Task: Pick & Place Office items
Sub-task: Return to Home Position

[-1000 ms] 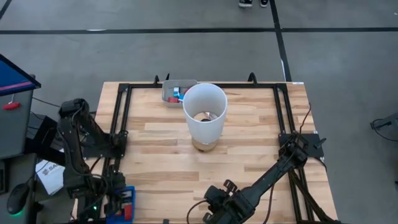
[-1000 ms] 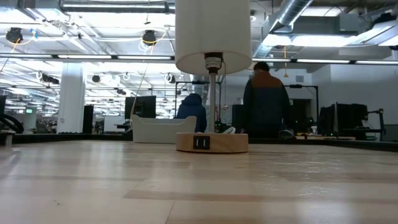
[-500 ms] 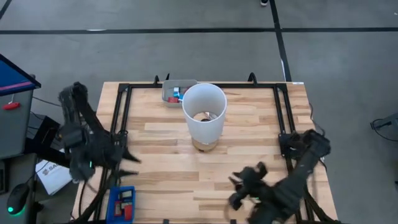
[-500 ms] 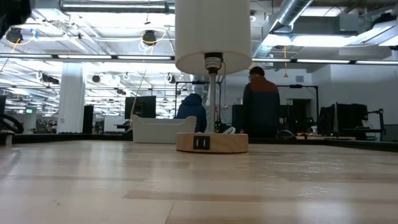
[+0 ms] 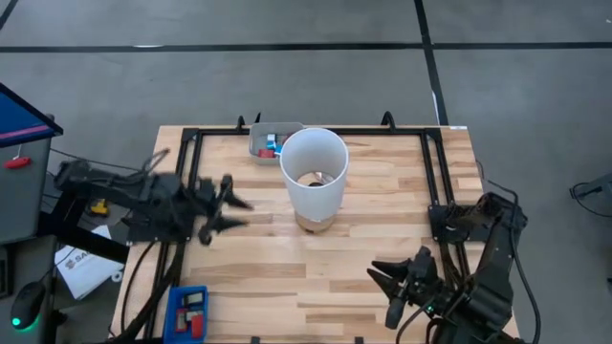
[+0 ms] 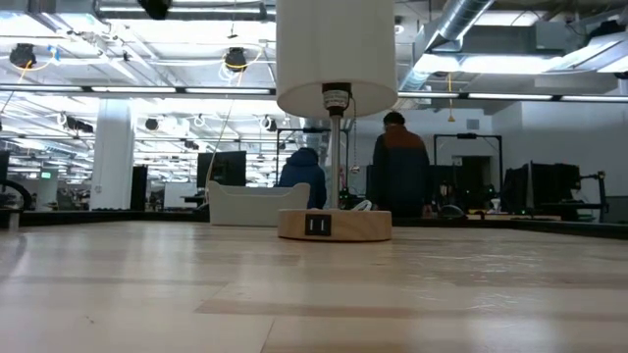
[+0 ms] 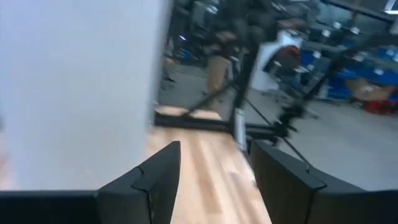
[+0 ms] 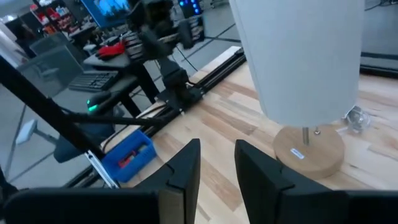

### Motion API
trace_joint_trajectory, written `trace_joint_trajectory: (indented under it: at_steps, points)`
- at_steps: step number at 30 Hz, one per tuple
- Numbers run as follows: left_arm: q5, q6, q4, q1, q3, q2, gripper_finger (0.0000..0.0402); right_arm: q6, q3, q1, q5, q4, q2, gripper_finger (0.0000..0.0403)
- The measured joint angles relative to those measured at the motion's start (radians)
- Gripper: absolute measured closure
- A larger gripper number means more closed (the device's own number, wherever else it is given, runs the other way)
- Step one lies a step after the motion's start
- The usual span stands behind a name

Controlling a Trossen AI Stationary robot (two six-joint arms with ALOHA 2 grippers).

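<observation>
Left hand (image 5: 234,208) blurred, office items (image 5: 272,144) in grey tray (image 5: 256,151) tiny — partly behind cylinder (image 5: 314,193)

Bright, even light falls from long ceiling strip lights (image 6: 510,95) behind the tall white cylindrical lampshade (image 6: 336,54), glaring whitest to its left. The pale wooden tabletop (image 6: 314,294) below it carries only faint, soft shadows.

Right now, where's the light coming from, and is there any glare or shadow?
Low view: ceiling lights glare behind the lamp, a standing person shows dark against them, and the table has a pale sheen. High view: even light from above, no hard shadows. Right wrist view: the lamp is evenly lit.
</observation>
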Motion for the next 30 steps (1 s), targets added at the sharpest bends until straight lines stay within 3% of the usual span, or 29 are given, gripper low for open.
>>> trace_joint_trajectory:
  at_steps: [3,6,9,18,24,30]
  points:
    - [0.16,0.007,-0.023,0.176,0.001,-0.051,0.021,0.0,0.0,-0.007,0.0,0.033,0.0,0.0309]
    - [0.229,0.003,-0.167,0.262,0.0,-0.148,0.0213,0.0,0.0,-0.003,0.001,0.056,0.0,0.0309]
    - [0.223,0.007,-0.31,0.272,-0.022,-0.266,0.0222,-0.027,0.0,-0.001,0.007,0.094,0.0,0.0309]
    - [0.101,-0.008,-0.483,0.226,-0.125,-0.532,0.0255,-0.064,0.0,-0.038,0.012,0.11,0.0,0.0309]
    - [0.086,-0.004,-0.432,0.226,-0.242,-0.661,0.0258,-0.063,0.0,-0.064,0.011,0.121,0.0,0.0309]
    - [0.102,0.012,-0.259,0.216,-0.379,-0.658,0.0257,-0.061,0.0,-0.087,0.005,0.137,0.0,0.0309]
